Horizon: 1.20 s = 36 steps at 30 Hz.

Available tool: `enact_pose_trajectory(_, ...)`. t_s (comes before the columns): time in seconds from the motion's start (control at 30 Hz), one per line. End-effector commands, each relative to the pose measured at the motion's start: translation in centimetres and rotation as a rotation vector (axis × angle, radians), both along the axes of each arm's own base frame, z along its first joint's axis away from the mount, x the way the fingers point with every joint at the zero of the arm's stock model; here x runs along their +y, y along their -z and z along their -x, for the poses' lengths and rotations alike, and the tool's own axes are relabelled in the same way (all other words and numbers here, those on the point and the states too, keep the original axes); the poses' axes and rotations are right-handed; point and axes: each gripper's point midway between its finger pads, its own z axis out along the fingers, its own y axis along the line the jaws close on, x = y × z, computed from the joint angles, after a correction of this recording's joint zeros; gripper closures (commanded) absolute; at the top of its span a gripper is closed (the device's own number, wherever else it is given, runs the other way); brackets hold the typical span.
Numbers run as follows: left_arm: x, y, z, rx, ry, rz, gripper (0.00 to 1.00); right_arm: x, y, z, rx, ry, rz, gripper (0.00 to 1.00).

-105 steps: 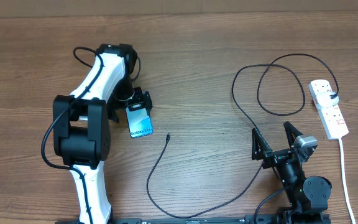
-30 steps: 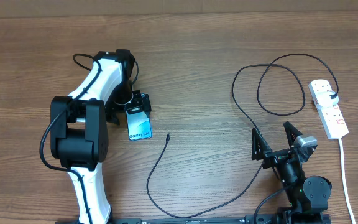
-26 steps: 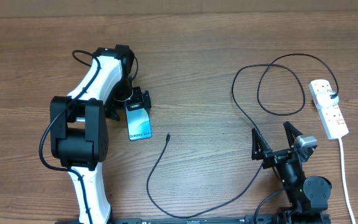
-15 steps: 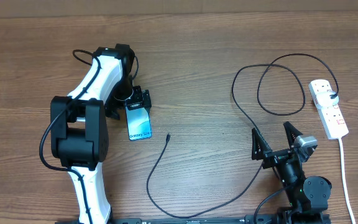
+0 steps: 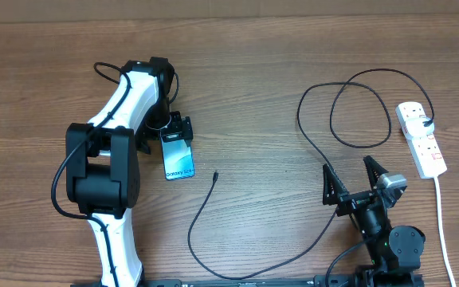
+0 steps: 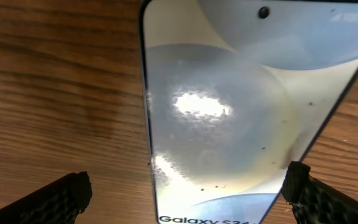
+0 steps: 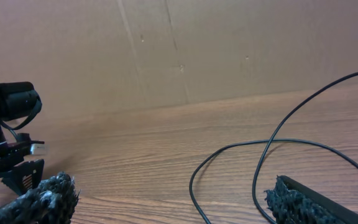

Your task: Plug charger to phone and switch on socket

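Glare covers small patches of the phone (image 6: 229, 118) in the left wrist view, and the bottom edge of that view cuts through its "Galaxy S24" lettering. The left end effector (image 5: 174, 131) stands released, its fingers (image 6: 58, 196) spread to either side of the phone. Bare wood shows between one finger and the phone's edge. On the other side I cannot tell whether pad and phone touch.

From overhead the phone lies flat, screen up, in the left half of the counter (image 5: 261, 64), its far end hidden under the left end effector. The charger (image 5: 214, 175) has its small end just beside the phone's near end, apart from it and too small to make out in detail. Its cable sweeps toward the near edge and is partly hidden behind the right arm's finger. It then curls in loops to the socket (image 5: 421, 142) by the right edge, where the black plug (image 5: 427, 122) sits. The socket's switches are too small to read. A white cord (image 5: 442, 231) runs off the near edge.

The right end effector (image 5: 351, 177), by the near edge, hangs released and grasps nothing. Its own camera shows the fingertips at the bottom corners, the black cable and the left arm.
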Motion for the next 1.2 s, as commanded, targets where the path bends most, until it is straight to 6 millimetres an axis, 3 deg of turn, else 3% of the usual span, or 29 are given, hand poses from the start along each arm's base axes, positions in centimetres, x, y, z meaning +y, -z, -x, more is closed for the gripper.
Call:
enact_pose_trajectory(0.0, 0.1, 0.4, -0.2, 0.002, 0.033, -0.017, 0.0, -0.3, 0.1, -0.1, -0.005, 0.017, 0.005, 0.0)
enact_pose_trajectory(0.8, -1.0, 0.5, -0.3, -0.008, 0.036, 0.014, 0.0, -0.3, 0.1, -0.1, -0.005, 0.017, 0.005, 0.0)
enact_pose_trajectory(1.17, -0.8, 2.2, 0.4, -0.001, 0.037, 0.01, 0.0, -0.3, 0.2, -0.1, -0.005, 0.017, 0.005, 0.0)
